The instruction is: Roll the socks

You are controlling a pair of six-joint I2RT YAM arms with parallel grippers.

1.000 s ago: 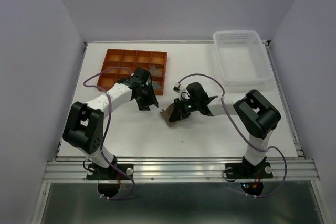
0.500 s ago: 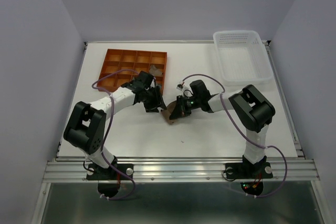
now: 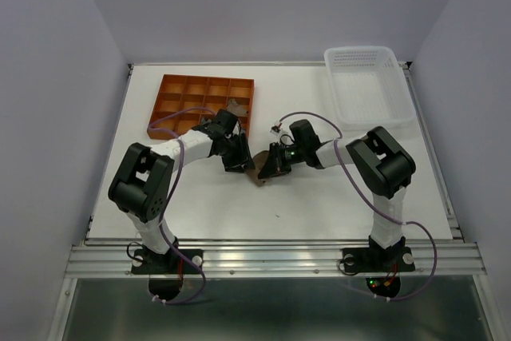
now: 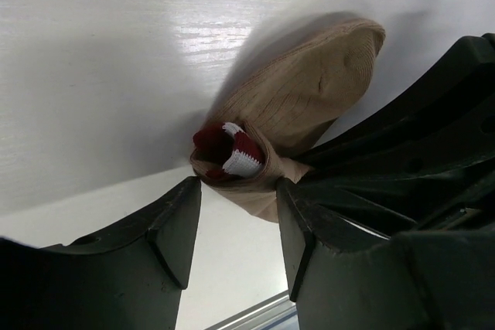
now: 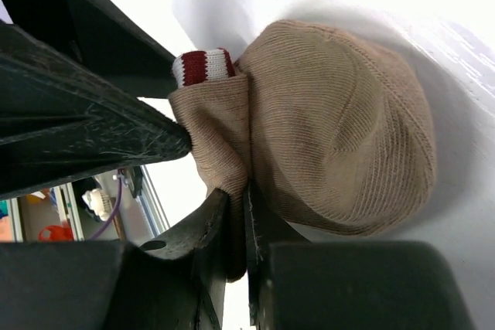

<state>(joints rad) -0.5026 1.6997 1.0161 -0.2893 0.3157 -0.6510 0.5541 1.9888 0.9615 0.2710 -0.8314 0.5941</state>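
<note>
Sock bundle (image 5: 332, 129), tan with red-white cuff, lies mid-table, mostly rolled. Right gripper (image 5: 234, 218) is closed, pinching its cuff fold. Left gripper (image 4: 237, 191) is parted, straddling the stripes, holding nothing. Tuck looks unfinished. Another sock (image 3: 236, 106) sits in the orange tray (image 3: 172, 89).

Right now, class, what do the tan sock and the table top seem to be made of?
The tan sock: soft ribbed knit, matte; fine ribs and slack folds show. The table top: likely white laminate or painted board, slightly glossy; faint grain lines and glare.
</note>
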